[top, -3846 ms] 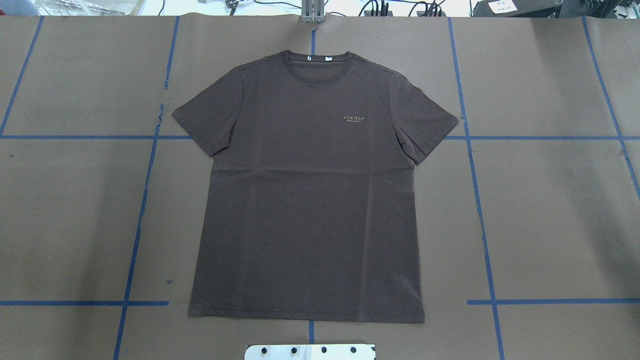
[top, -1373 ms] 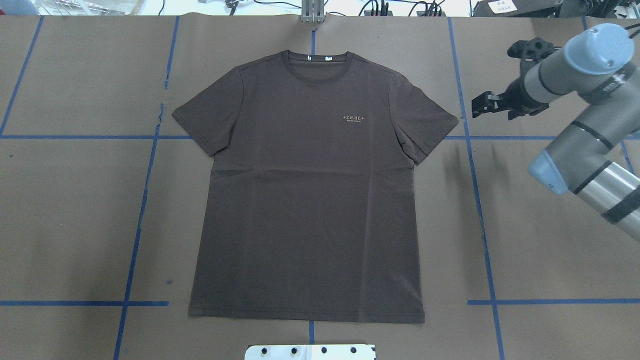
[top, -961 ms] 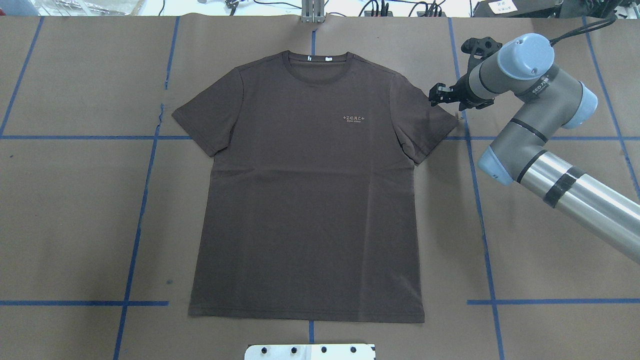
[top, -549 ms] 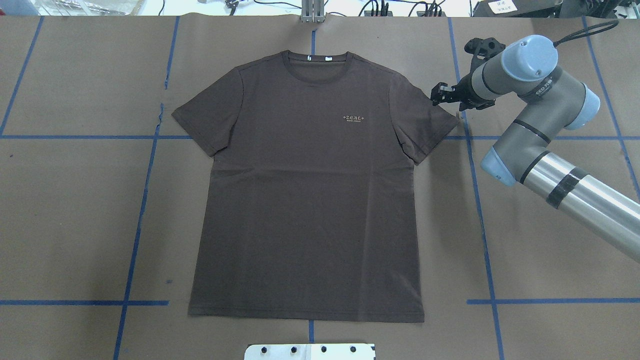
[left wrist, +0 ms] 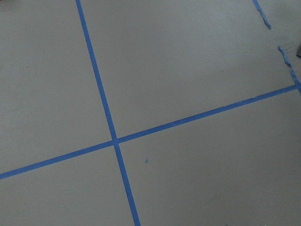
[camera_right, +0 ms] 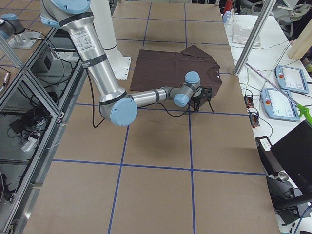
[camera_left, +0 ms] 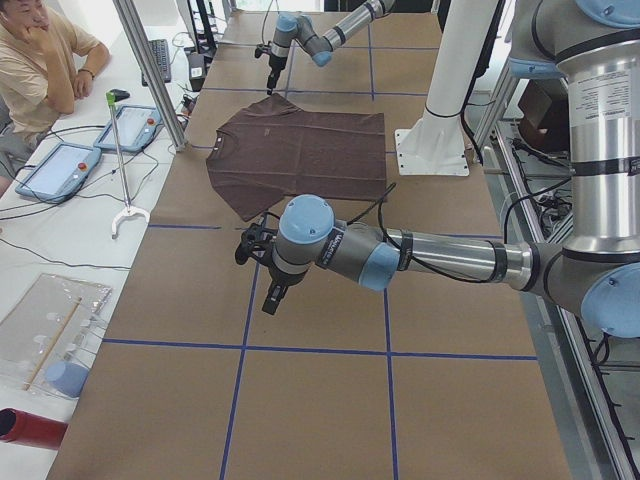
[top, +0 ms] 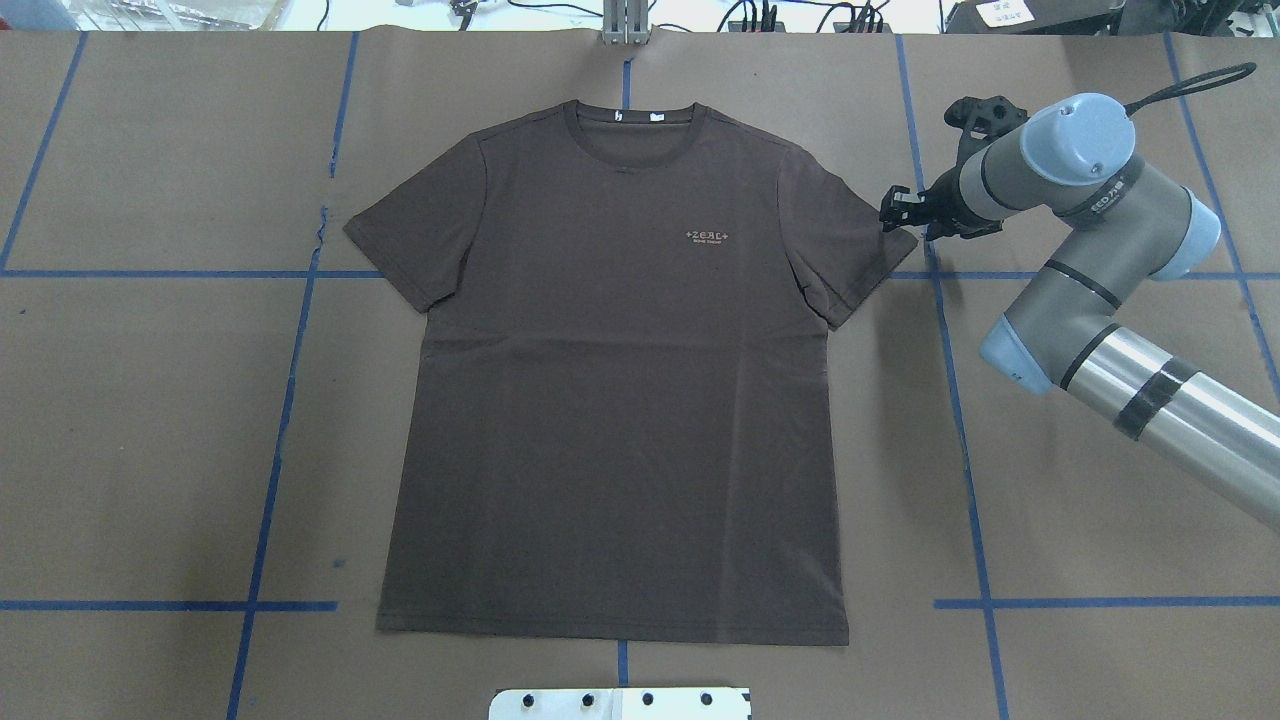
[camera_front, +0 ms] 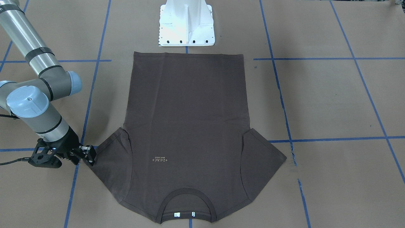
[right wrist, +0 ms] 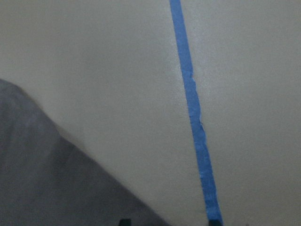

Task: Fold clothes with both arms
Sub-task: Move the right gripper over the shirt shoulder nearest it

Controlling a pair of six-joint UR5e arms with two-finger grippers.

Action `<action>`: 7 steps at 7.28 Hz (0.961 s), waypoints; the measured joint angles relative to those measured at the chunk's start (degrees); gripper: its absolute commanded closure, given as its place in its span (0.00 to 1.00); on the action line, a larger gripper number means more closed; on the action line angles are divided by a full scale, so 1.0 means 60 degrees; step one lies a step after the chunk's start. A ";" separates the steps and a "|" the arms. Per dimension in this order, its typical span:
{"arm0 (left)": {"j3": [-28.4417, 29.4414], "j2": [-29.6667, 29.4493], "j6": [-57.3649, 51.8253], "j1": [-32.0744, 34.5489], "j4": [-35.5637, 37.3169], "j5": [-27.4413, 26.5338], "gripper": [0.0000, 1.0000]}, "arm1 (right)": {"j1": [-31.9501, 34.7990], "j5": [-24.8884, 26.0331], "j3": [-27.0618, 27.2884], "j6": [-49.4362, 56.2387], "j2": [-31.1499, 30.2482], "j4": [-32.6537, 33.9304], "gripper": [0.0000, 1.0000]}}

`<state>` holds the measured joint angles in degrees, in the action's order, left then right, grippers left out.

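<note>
Your shirt (top: 620,400) lies flat and front up at mid-table (top: 150,450). Its collar (top: 630,115) is on the far side from the robot, and its hem is just short of the white base (camera_front: 186,23). The pale lettering (top: 710,236) faces up on the chest.

The R gripper (top: 897,212) sits low at the outer tip of the sleeve (top: 850,250) on the robot's right. Its fingers are apart (R wrist cam shows two dark fingertips (right wrist: 124,222) at the bottom edge w/ a gap between them). The sleeve's edge runs to the gap and a strip of blue tape (right wrist: 193,117) to one fingertip. You can't tell whether either finger touches the cloth.

The L gripper (camera_left: 268,303) shows only in the side view from the robot's left. It points down over bare paper and is apart from the shirt. From that view you can't tell whether its fingers are apart or together. The L wrist cam gives you only brown paper w/ a tape cross (left wrist: 114,140).
</note>
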<state>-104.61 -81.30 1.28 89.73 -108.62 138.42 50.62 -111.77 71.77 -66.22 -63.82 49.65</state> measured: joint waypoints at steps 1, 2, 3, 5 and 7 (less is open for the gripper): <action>-0.0001 0.0000 0.0026 0.0000 -0.0001 0.0001 0.00 | -0.0017 -0.0002 0.0008 -0.0014 -0.0018 0.0001 0.74; -0.0006 0.0000 0.0041 0.0000 -0.0001 0.0002 0.00 | -0.0028 -0.0003 0.0011 -0.0020 -0.0043 0.0002 0.94; -0.0009 0.0000 0.0048 0.0000 -0.0001 0.0002 0.00 | -0.0034 -0.0003 0.0010 -0.0026 -0.0064 0.0002 1.00; -0.0025 -0.0009 0.0060 0.0000 -0.0002 0.0002 0.00 | -0.0057 -0.0006 0.0012 -0.0067 -0.0070 0.0007 1.00; -0.0092 -0.0013 0.0130 0.0000 -0.0002 0.0002 0.00 | -0.0122 -0.0050 0.0099 -0.0533 0.0073 0.0053 1.00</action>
<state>-105.17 -81.38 2.06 89.73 -108.63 138.43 49.89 -112.07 72.37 -69.42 -63.39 49.96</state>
